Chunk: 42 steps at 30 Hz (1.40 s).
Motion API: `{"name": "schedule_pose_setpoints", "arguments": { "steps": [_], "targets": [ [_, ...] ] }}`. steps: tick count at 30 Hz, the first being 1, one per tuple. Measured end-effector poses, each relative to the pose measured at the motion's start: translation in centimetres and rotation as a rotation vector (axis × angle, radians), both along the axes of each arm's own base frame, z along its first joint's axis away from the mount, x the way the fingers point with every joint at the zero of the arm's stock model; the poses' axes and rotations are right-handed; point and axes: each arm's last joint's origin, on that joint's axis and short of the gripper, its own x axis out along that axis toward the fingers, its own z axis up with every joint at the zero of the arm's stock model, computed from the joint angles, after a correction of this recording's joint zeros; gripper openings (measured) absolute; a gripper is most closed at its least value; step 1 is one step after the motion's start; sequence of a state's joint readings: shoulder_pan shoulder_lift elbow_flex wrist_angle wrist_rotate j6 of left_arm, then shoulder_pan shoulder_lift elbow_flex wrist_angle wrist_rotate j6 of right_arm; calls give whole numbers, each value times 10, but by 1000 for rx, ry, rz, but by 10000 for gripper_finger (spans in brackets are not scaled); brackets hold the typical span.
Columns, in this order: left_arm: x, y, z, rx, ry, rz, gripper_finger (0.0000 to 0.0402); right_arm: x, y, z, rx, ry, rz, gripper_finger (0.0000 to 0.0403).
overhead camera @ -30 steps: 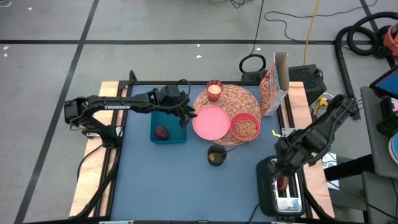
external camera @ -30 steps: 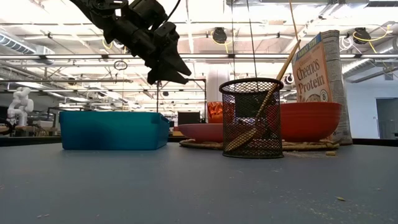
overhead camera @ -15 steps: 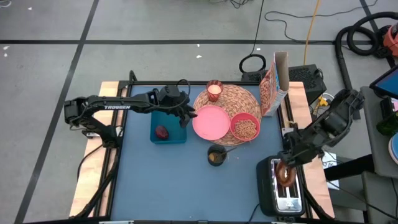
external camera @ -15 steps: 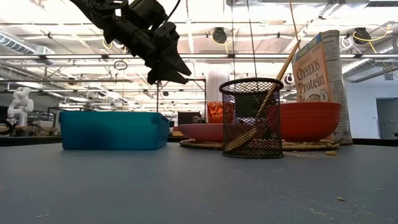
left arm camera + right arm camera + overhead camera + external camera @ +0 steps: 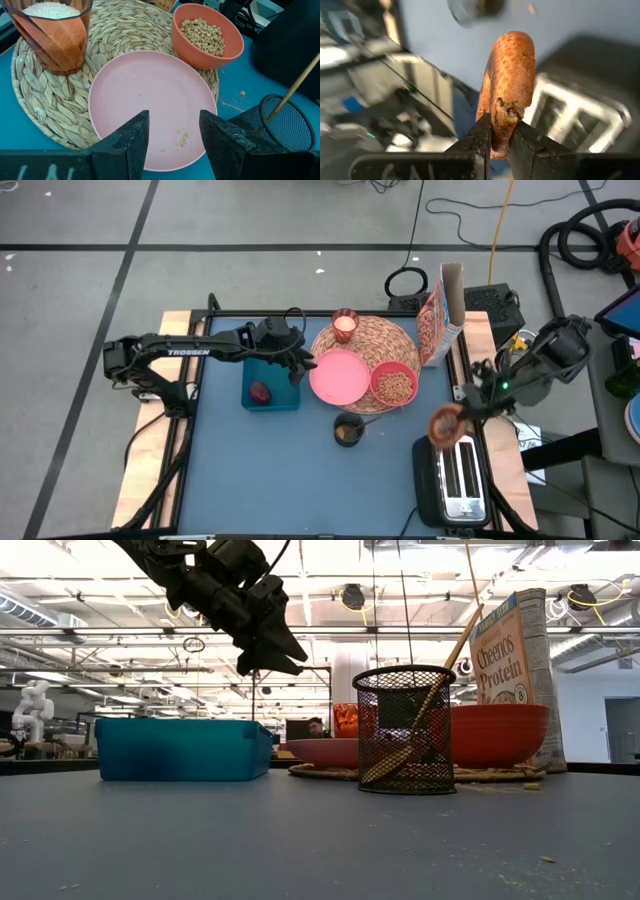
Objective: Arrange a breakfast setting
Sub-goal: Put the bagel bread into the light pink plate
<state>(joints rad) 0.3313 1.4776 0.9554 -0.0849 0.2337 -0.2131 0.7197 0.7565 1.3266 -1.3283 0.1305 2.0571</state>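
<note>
A round woven placemat point(image 5: 378, 332) carries a pink plate point(image 5: 338, 376), a coral-red bowl point(image 5: 395, 384) of cereal rings and a candle glass point(image 5: 345, 325). The orange Cheerios Protein box point(image 5: 438, 315) stands at the mat's right. A dark-red fruit point(image 5: 260, 392) lies in a teal bin point(image 5: 272, 370). My left gripper point(image 5: 300, 366) hangs open over the plate's left edge point(image 5: 172, 135), touching nothing. My right gripper point(image 5: 457, 417) is shut on a brown bagel point(image 5: 445, 423) above a black toaster point(image 5: 460, 480). My right gripper pinches the bagel's rim point(image 5: 501, 120) between its two fingers point(image 5: 482, 137). The bagel stands on edge, its flat faces against the fingers, and most of it sticks out beyond the fingertips. It is lifted clear above the toaster's far end.
A black mesh cup point(image 5: 349, 429) with a thin stick in it stands in front of the plate. The toaster takes up the table's near right corner. A person point(image 5: 316, 727) shows far off in the room behind the table.
My right gripper has risen from the toaster's slot and gone toward the table's far edge. It has drawn the bagel out of the slot, and the bagel now hangs clear above the toaster.
</note>
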Motion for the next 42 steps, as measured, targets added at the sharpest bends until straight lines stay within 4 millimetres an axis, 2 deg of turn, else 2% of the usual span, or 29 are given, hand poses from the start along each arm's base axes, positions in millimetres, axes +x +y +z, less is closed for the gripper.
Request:
{"name": "schedule_pose_setpoints", "arguments": {
  "steps": [10,18,23,29,35,42],
  "targets": [
    [1,0,1,4,-10,0,179,9,-11,5,-342,-272,-348,31],
    [1,0,1,6,-10,-2,179,32,0,10,-665,-399,-336,29],
    [0,0,0,29,-5,-18,179,64,12,13,-918,-421,-226,29],
    [0,1,0,31,-5,-16,179,117,19,15,-1280,-399,20,29],
    [-1,1,1,29,1,-17,179,162,7,6,-1549,-305,275,29],
    [-15,-4,9,49,52,-42,179,200,-21,-18,-1683,-113,481,29]
  ]
}}
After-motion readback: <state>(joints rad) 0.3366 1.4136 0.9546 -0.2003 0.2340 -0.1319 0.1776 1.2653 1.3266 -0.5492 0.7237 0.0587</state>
